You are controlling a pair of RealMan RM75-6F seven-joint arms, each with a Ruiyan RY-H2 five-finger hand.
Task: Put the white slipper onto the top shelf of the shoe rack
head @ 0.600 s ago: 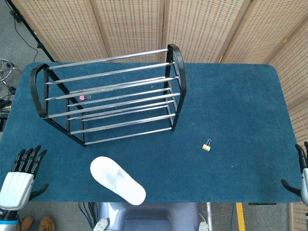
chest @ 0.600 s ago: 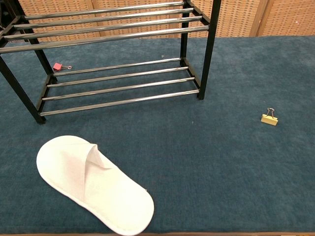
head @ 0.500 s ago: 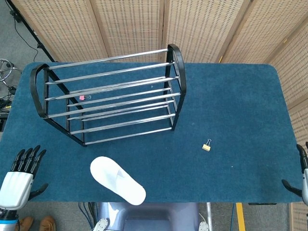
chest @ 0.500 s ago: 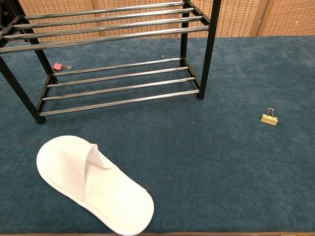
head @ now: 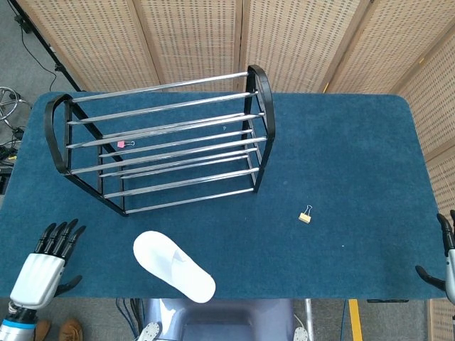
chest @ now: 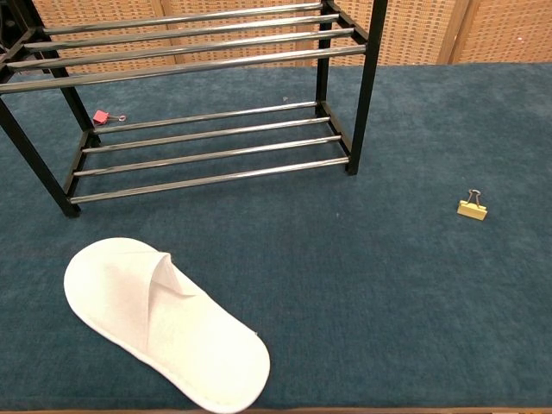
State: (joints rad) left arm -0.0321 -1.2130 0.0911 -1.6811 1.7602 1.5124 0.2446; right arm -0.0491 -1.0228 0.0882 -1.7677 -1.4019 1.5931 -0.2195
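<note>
The white slipper [head: 173,266] [chest: 162,321] lies flat on the blue table near its front edge, toe end to the left. Behind it stands the black shoe rack [head: 160,138] [chest: 198,60] with chrome bars, and nothing rests on its top shelf. My left hand [head: 48,264] hovers at the table's front left corner, left of the slipper and apart from it, fingers spread and holding nothing. My right hand [head: 446,254] shows only partly at the right frame edge, fingers apart and empty. Neither hand appears in the chest view.
A yellow binder clip [head: 305,215] [chest: 471,207] lies on the table right of the rack. A small pink clip [head: 122,143] [chest: 102,116] sits on the table under the rack's rear left. Wicker screens stand behind the table.
My left hand has shifted right and a little forward, closer to the slipper. The right hand, slipper and rack have stayed put.
</note>
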